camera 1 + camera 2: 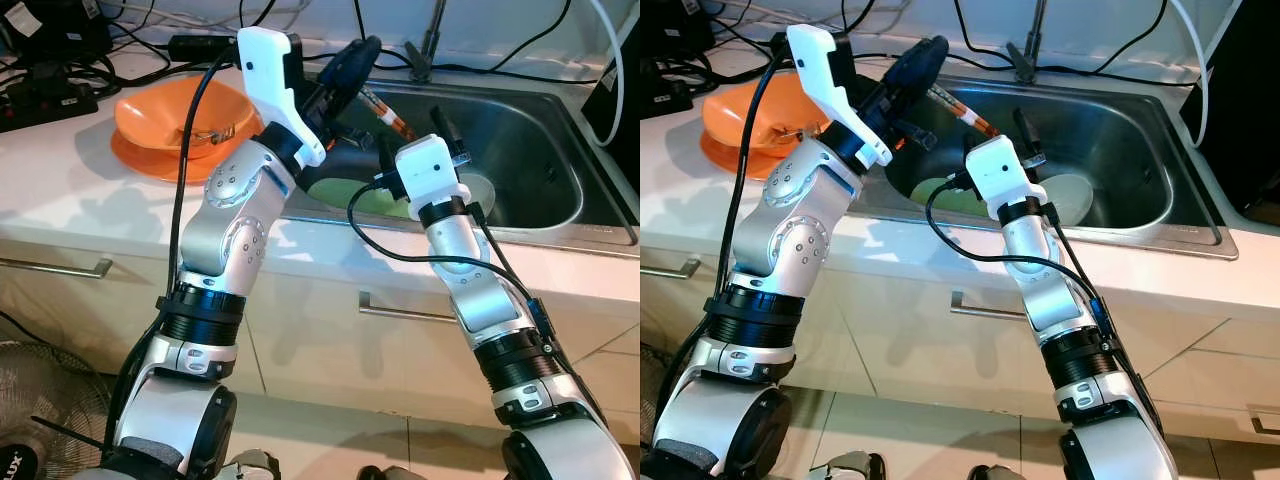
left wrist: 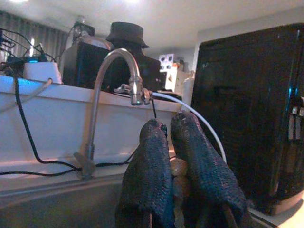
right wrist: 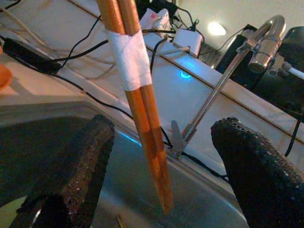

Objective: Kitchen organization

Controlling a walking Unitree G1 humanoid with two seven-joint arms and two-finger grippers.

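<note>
My left gripper [image 1: 347,62] hovers over the near left corner of the steel sink [image 1: 545,150], shut on a pair of orange chopsticks [image 1: 386,112] bound with white tape. The sticks slant down toward the basin. In the left wrist view the fingers [image 2: 147,180] press together on the sticks' brown end. My right gripper [image 1: 413,138] reaches into the sink just below and right of them, and it is open. In the right wrist view the chopsticks [image 3: 142,109] hang between its two fingertips [image 3: 80,175], touching neither.
A green plate [image 1: 345,195] and a pale dish [image 1: 483,190] lie in the sink. An orange bowl [image 1: 180,112] on an orange plate sits on the counter to the left, with cables and a power strip [image 1: 45,100] behind. The faucet [image 1: 430,45] stands at the sink's back.
</note>
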